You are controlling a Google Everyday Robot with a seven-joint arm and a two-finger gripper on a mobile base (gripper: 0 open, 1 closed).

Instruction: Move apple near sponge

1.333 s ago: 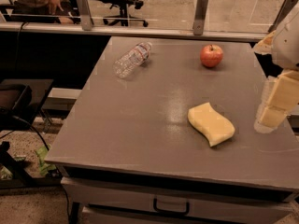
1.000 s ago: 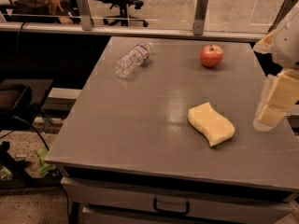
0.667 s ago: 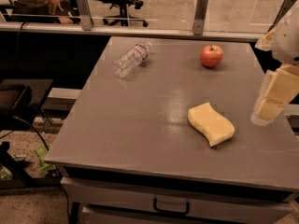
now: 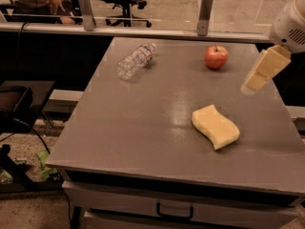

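A small red apple (image 4: 216, 57) stands upright on the grey table (image 4: 143, 123) near its far right side. A pale-yellow wavy sponge (image 4: 215, 126) lies flat in front of it, towards the near right. My gripper (image 4: 259, 75) hangs above the table's right edge, to the right of the apple and beyond the sponge's far right. It holds nothing.
A clear plastic bottle (image 4: 136, 61) lies on its side at the far left of the table. A glass barrier with metal posts (image 4: 205, 7) runs along the far edge. Office chairs stand behind it. A drawer handle (image 4: 174, 212) shows below the table's front.
My gripper has swung level towards the table's far side at the right edge. The apple, sponge and bottle have not moved.
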